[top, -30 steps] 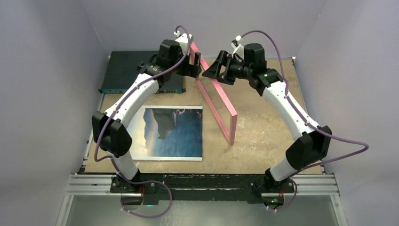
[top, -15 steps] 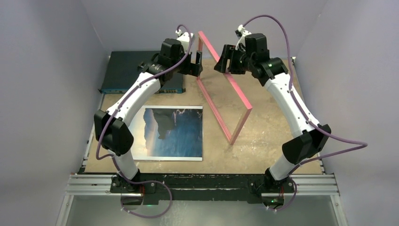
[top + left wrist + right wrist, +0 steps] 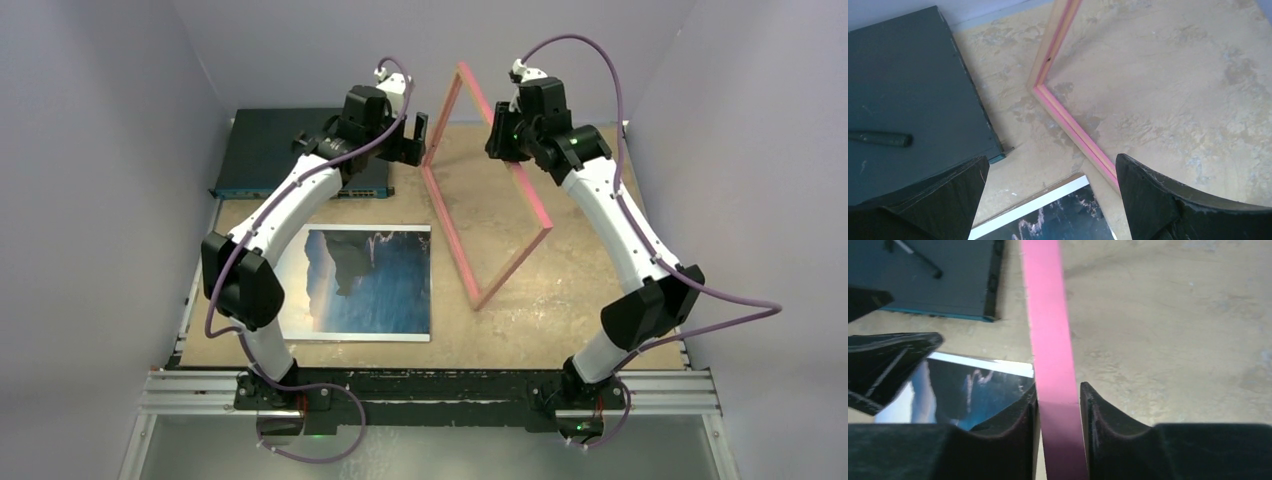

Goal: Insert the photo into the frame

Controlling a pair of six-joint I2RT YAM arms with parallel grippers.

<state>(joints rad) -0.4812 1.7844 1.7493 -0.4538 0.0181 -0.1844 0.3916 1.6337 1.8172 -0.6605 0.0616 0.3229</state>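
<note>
The frame (image 3: 449, 232), a large rectangle with a narrow pink border, stands tilted on its lower edge in the middle of the table. My right gripper (image 3: 506, 140) is shut on its raised upper edge; in the right wrist view the pink bar (image 3: 1050, 340) fills the gap between my right gripper's (image 3: 1058, 387) fingers. My left gripper (image 3: 416, 140) hangs open just left of the frame's far corner, touching nothing. Below it the left wrist view shows the frame's lower edge (image 3: 1073, 127) and a corner of the photo (image 3: 1063, 220). The photo (image 3: 365, 283) lies flat, picture up, left of the frame.
A dark flat electronics box (image 3: 270, 150) sits at the back left, close behind the left gripper, and shows again as the box (image 3: 908, 100) under the left wrist. Grey walls close in the table on three sides. Bare tan tabletop (image 3: 590, 270) lies right of the frame.
The frame's upper edge has swung over to the right, so it leans more. My right gripper moved with it and closed on that edge. The left gripper stayed open in place.
</note>
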